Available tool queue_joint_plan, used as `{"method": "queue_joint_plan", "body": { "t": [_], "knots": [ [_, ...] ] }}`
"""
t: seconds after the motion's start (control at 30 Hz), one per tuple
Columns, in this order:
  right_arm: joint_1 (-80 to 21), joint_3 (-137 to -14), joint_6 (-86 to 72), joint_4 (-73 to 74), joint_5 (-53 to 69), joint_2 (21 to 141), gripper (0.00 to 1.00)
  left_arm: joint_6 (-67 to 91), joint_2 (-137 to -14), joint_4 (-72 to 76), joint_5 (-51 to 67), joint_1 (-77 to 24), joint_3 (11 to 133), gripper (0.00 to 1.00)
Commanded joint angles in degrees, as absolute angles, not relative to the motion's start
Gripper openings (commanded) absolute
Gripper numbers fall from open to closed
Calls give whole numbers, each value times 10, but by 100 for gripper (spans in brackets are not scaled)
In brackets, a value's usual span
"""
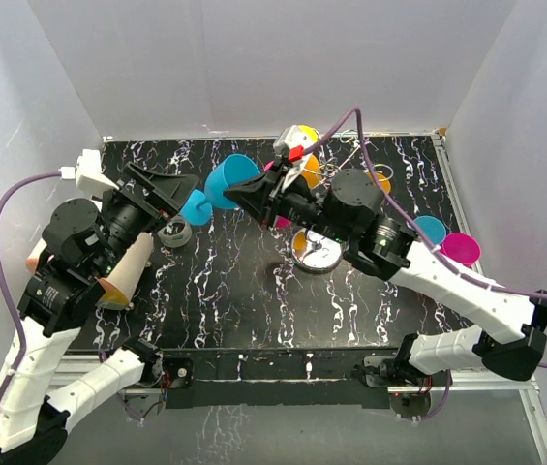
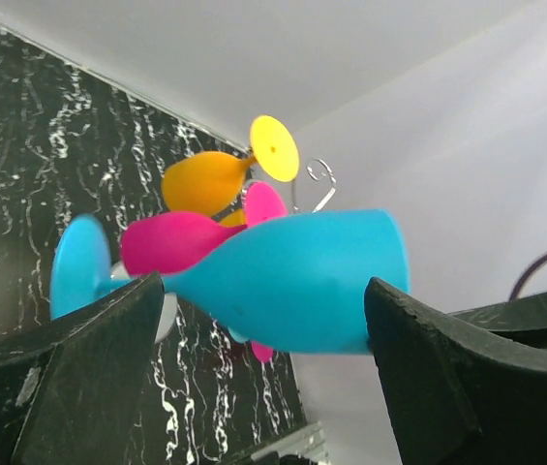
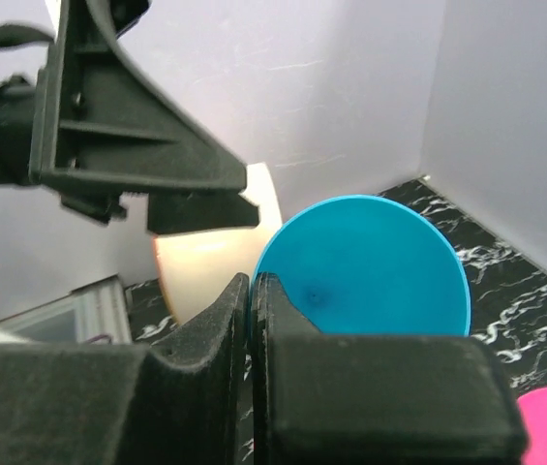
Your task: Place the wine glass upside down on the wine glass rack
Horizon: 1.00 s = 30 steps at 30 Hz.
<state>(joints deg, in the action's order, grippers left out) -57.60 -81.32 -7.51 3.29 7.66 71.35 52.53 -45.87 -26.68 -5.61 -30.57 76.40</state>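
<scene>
- Pinching the rim of the blue wine glass (image 1: 229, 184), your right gripper (image 3: 252, 291) has its 2 fingers pressed flat together. In the right wrist view, the edge of the bowl's mouth runs straight into the seam between them.
- The glass hangs on its side in the air above the black marbled table (image 1: 234, 310). Its mouth faces the right arm and its foot faces the left arm.
- Your left gripper (image 2: 263, 291) is spread wide, with the glass beyond its fingertips.
- In the left wrist view, 1 finger sits in front of the stem end and the other by the bowl near its mouth. You cannot tell whether either finger touches the glass.
- The wine glass rack (image 1: 317, 254) stands on the table to the right of the glass. Its shiny round base is partly under the right arm. The glass is apart from the rack, not on it.
- In the left wrist view, 1 wire curl of the rack shows behind the glass. An orange glass (image 2: 205, 179), a pink glass (image 2: 171, 242) and a yellow foot (image 2: 274, 147) cluster beside it.
- A cream object (image 1: 130, 271) lies under your left arm.
- A grey ring (image 1: 174, 233) sits on the table near the blue foot.
- A second blue glass (image 1: 431, 230) and a magenta glass (image 1: 461, 248) sit together at the table's right edge.
</scene>
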Motion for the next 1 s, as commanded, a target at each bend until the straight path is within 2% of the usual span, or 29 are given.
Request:
{"method": "queue_joint_plan", "body": {
  "t": [0.0, 0.27, 0.47, 0.8, 0.97],
  "knots": [
    [-588, -807, -27, -129, -25, 728, 0, 557, -426, -245, -150, -305, 718, 82],
    [-588, -775, -57, -256, -32, 761, 0, 617, -420, -198, -181, -304, 684, 82],
    [-588, -744, -106, -328, -36, 763, 0, 717, -423, -54, -142, -305, 624, 67],
    [-588, -698, -163, -406, -30, 747, 0, 785, -432, -4, -195, -305, 602, 65],
    [-588, -674, -186, -430, -17, 734, 0, 782, -436, 42, -210, -305, 598, 60]
  ]
}}
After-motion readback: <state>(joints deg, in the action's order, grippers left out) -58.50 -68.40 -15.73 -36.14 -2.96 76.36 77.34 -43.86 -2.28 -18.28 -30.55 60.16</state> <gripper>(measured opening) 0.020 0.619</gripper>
